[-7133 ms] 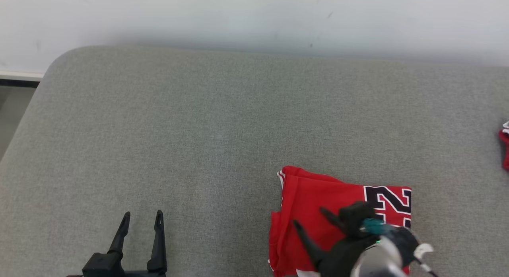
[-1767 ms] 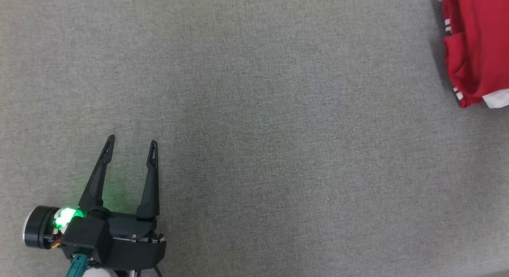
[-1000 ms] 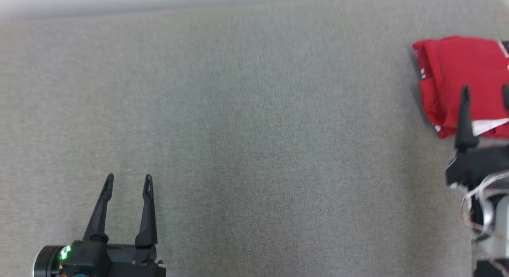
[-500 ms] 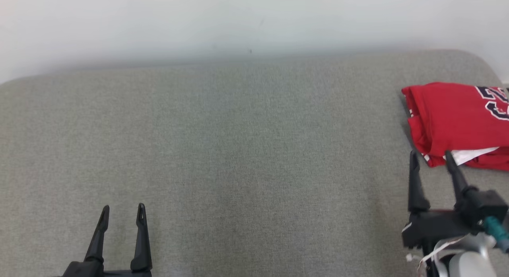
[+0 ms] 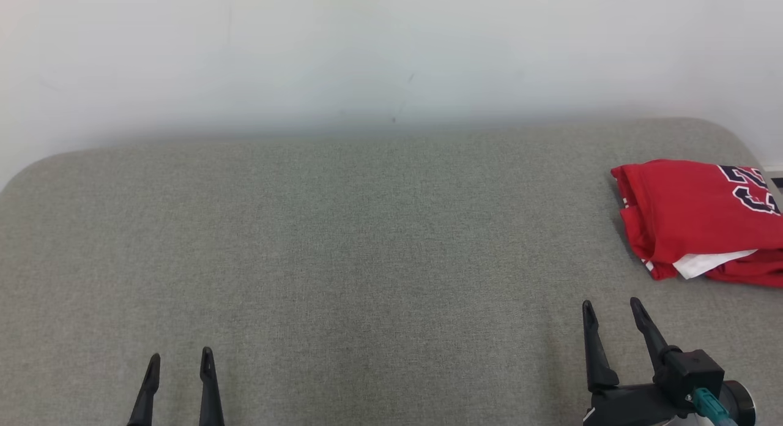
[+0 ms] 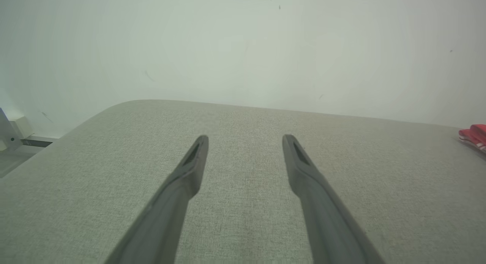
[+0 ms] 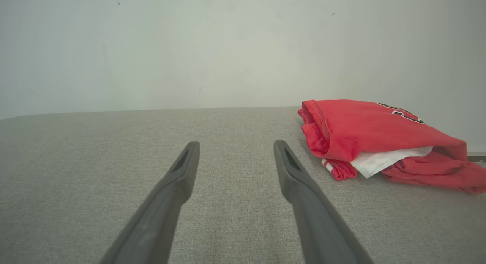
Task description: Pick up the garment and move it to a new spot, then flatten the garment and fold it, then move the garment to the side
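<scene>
Right tool (image 5: 612,303) is open, fingers spread over bare grey bench (image 5: 367,242), nothing in it. Left tool (image 5: 180,354) is the same: open and empty

The garment (image 5: 691,218) sits at the far right end of the bench, close to the rounded corner by the wall (image 5: 367,59). From the right tool it lies ahead and off to the right, near but not touching. The left tool is well apart from it, so we'd call any further touch a right-arm job

Its long axis runs left-right across the head view, and the right end is cut off by the picture edge, so we can't tell how far it reaches

Look: red, folded into a flat-ish stack, dark number print (image 5: 749,190) on top. The fold is loose: a white piece (image 5: 709,264) pokes out of the near edge and the lower red layer spills past the upper one. The left edge is rolled and bunched

We judge it folded and already set aside, so the task looks about finished
</scene>
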Available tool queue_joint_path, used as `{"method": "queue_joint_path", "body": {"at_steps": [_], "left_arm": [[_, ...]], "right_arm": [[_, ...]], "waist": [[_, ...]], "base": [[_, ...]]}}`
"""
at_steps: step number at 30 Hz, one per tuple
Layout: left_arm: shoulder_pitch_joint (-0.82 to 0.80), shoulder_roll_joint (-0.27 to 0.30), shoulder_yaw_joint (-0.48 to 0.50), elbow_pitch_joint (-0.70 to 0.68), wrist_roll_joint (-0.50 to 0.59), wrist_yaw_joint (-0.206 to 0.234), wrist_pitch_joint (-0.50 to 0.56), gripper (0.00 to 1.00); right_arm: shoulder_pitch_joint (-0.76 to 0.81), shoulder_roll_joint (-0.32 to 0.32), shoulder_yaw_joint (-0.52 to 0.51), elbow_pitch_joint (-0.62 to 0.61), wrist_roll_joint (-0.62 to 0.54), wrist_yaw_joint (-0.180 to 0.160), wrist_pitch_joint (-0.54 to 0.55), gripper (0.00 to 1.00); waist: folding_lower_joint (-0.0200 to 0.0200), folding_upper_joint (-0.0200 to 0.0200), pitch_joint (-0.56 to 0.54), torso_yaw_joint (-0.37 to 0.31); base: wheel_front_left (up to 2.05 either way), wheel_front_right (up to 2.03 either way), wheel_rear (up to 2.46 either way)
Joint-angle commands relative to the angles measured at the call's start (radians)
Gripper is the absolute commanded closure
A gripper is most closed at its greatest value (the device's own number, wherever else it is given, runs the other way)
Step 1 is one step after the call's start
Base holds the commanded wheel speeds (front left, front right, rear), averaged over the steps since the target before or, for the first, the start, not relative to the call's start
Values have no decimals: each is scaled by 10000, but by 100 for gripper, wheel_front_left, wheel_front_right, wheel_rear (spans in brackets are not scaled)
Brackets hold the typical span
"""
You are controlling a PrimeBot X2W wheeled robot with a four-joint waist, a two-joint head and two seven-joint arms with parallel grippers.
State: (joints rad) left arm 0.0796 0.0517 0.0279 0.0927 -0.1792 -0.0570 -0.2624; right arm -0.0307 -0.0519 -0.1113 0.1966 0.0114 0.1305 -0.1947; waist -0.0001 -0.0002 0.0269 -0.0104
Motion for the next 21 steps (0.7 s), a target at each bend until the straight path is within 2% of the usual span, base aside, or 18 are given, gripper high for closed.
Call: {"method": "queue_joint_path", "body": {"at_steps": [1,21], "left_arm": [[118,-18,-9,33,-44,41,-28,0],[360,-19,-110,384,-222,120,-28,0]], "right_arm": [[114,30,40,32,78,-4,-69,0],[214,34,-6,8,269,-3,-12,0]], "waist": [[1,2,-55,-26],[1,2,-238,-118]], "base": [[0,0,0],[0,0,0]]}}
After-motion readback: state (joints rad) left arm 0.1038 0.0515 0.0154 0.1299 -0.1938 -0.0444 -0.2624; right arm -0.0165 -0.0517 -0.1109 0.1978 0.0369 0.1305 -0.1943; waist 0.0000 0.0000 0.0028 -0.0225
